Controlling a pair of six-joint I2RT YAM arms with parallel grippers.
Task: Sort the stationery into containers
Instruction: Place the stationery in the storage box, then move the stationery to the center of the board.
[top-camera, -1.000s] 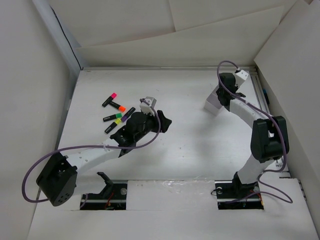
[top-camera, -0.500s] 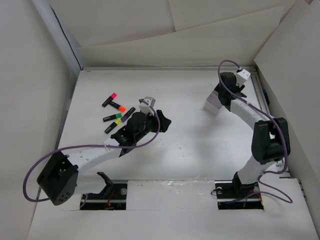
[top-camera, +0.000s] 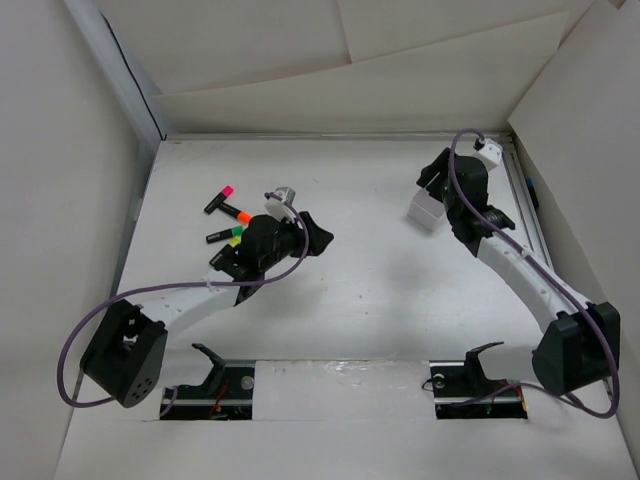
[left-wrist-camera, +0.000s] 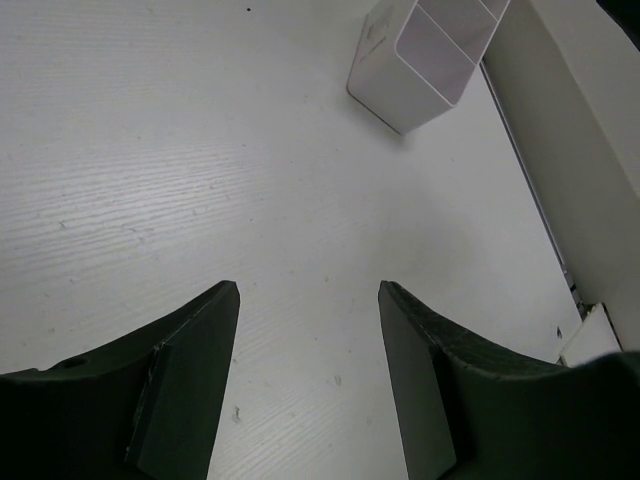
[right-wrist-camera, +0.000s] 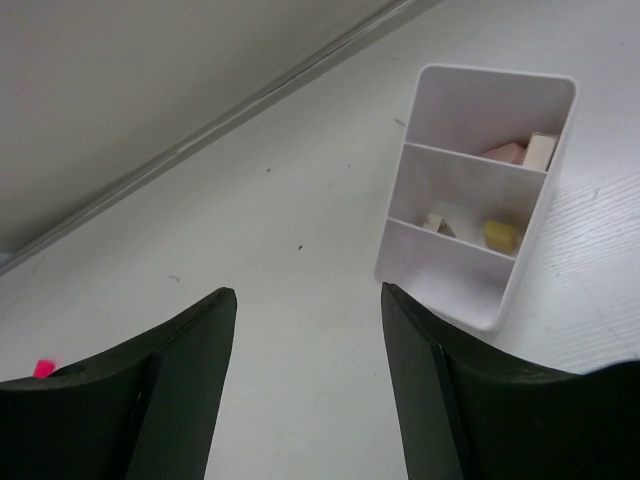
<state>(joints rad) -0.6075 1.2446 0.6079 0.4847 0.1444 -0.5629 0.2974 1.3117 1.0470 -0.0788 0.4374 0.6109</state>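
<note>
White table (top-camera: 380, 290), one tray (top-camera: 424, 213), at least three markers (top-camera: 218, 199) (top-camera: 236, 212) (top-camera: 224, 235), both grippers (left-wrist-camera: 308, 300) (right-wrist-camera: 308, 300) parted

A white wood-grain table (top-camera: 370, 290) fills the middle; pale wall panels (top-camera: 300, 60) rise at nine, twelve and three o'clock.

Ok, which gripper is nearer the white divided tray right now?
Right. The right gripper hovers close by the white divided tray, open, with the tray just ahead of its fingers. The left gripper is far off on the other side, next to the highlighters.
</note>
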